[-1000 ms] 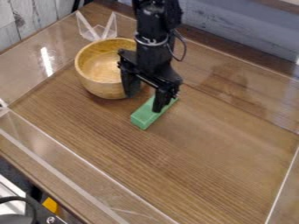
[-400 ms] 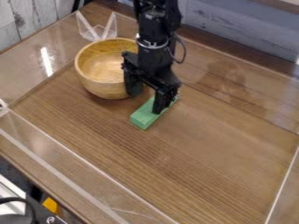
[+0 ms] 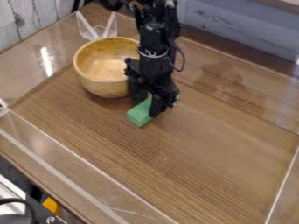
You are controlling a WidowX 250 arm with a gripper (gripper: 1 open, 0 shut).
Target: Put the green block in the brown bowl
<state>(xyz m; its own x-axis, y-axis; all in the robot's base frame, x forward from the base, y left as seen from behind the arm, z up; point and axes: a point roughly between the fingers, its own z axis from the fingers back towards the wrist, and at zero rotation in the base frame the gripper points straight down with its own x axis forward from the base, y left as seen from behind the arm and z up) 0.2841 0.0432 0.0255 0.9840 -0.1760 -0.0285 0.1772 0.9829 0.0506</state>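
Note:
The green block (image 3: 140, 115) lies on the wooden table, just right of and in front of the brown bowl (image 3: 98, 85). My gripper (image 3: 156, 101) points straight down over the block's far end. Its black fingers have drawn in against that end and hide it. Only the near half of the block shows below the fingers, and it still rests on the table. The bowl stands upright with nothing in it, a short way left of the gripper.
A clear, glossy sheet or low wall (image 3: 47, 140) borders the table on the left and front. A folded clear plastic piece (image 3: 96, 24) stands behind the bowl. A pale plank wall (image 3: 246, 22) runs along the back.
The fingers were spread wide on either side of the block and have now closed in on its far end. The block has shifted slightly left.

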